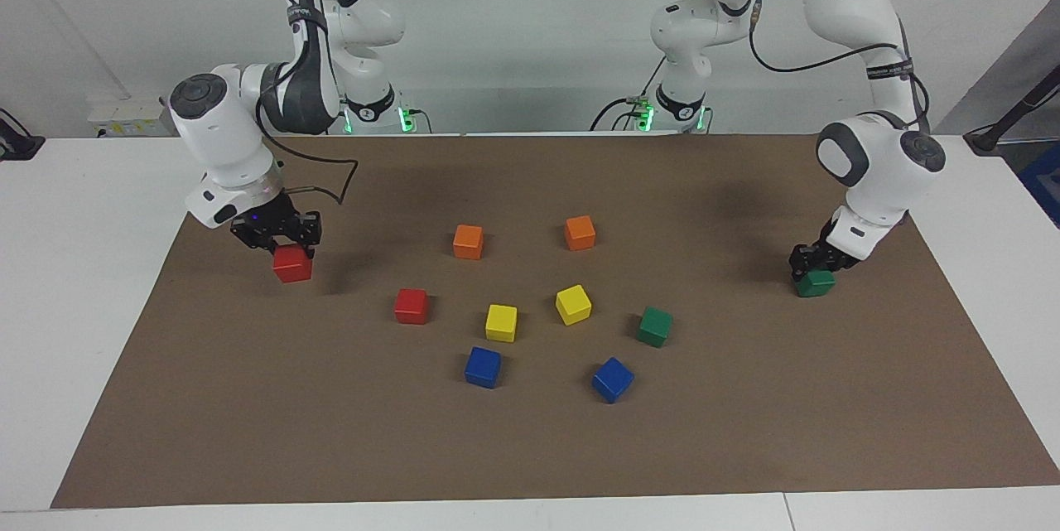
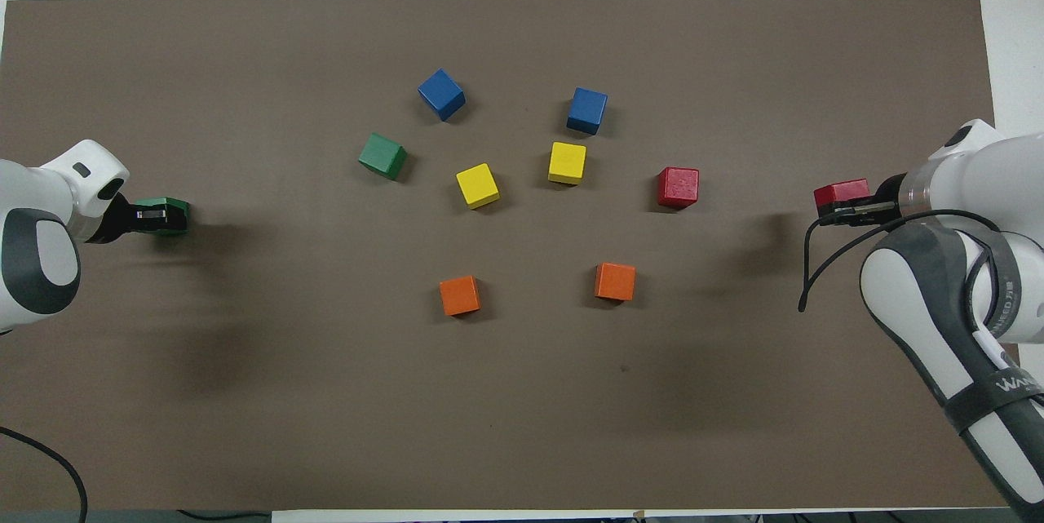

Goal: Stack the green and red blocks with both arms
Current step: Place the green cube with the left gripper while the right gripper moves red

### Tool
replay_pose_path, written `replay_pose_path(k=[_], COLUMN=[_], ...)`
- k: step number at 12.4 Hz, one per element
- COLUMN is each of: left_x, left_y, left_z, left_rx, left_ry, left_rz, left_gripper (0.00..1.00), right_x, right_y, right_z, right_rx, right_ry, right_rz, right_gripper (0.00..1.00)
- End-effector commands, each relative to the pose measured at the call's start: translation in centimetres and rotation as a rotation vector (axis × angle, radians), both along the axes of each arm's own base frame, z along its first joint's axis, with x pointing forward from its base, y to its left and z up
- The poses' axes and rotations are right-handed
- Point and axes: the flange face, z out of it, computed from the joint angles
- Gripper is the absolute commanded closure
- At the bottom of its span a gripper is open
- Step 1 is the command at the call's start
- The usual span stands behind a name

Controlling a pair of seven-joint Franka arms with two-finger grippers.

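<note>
My right gripper [image 1: 290, 253] [image 2: 848, 211] is shut on a red block [image 1: 292, 265] [image 2: 841, 192] and holds it low over the brown mat, toward the right arm's end of the table. My left gripper [image 1: 812, 271] [image 2: 152, 215] is shut on a green block [image 1: 816, 283] [image 2: 166, 206] at the left arm's end of the mat. Whether that block touches the mat I cannot tell. A second red block [image 1: 411, 306] [image 2: 678, 186] and a second green block [image 1: 654, 325] [image 2: 382, 156] lie free on the mat among the other cubes.
Two orange cubes [image 1: 468, 241] [image 1: 580, 232] lie nearer to the robots than the rest. Two yellow cubes [image 1: 501, 322] [image 1: 573, 304] sit mid-mat, and two blue cubes [image 1: 483, 367] [image 1: 612, 379] lie farthest out. White table [image 1: 83, 266] surrounds the brown mat [image 1: 530, 448].
</note>
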Motion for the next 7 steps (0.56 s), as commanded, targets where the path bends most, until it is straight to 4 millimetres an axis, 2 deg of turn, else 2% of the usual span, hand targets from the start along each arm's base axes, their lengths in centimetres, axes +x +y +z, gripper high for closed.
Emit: replay_pose_path(k=[1,2,3,4,5,7], left_x=[0.0,0.0,0.1,0.9,2.0,4.4], left_y=[0.3,0.3,0.3,0.6,1.1,0.1], left_z=[-0.5,-0.3,0.4,2.3,5.1,10.9], left_rx=[0.005,0.007,0.013,0.015,0.015,0.042], left_ry=[-0.006,-0.002,0.012,0.029,0.064,0.08], left_rz=[-0.01,-0.032,-0.1,-0.156,-0.193,-0.243], left_gripper=[0.49,0.0,0.0,0.0,0.0,0.0], right_x=[-0.2,-0.3,-0.4,-0.4,-0.4,-0.5], right_y=[-1.7,-1.9,-2.6,-3.1,-3.1,-3.1], right_z=[-1.7,-2.0,-2.5,-3.0,-3.2,-4.1], right_rx=[0.0,0.004,0.005,0.005,0.003,0.001], right_ry=[0.006,0.004,0.009,0.007,-0.004,-0.019], right_rz=[-0.013,-0.023,-0.04,-0.04,-0.037,-0.042], right_gripper=[1.0,1.0,1.0,1.0,1.0,1.0])
